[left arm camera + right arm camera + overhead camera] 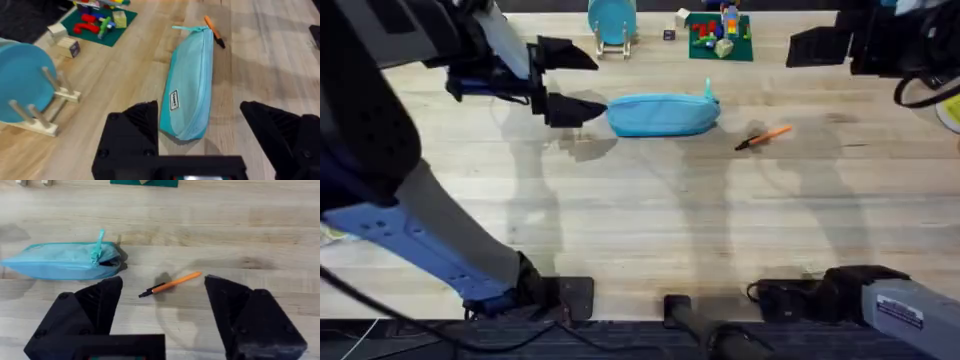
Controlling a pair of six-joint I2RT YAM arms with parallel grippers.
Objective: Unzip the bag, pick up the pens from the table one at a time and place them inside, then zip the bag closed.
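Overhead, we see the bag (663,114) lying lengthwise on the table (640,220), partly unzipped, its teal pull tab (709,91) at the end nearer the pen (763,137). That orange pen lies just beside the bag's right end, apart from it, black tip pointing toward us and to the left. Our left gripper (570,80) hovers at the bag's left end with its fingers spread wide, holding nothing; in the left wrist view the bag (190,87) runs away from between the two black fingers (142,125). Our right gripper (162,300) is also spread wide and empty, the pen (170,284) lying between its fingers in the right wrist view, with the bag (62,260) off to one side. Behind the bag stand a teal disc on a wooden stand (611,22) and a green mat with coloured blocks (720,34).
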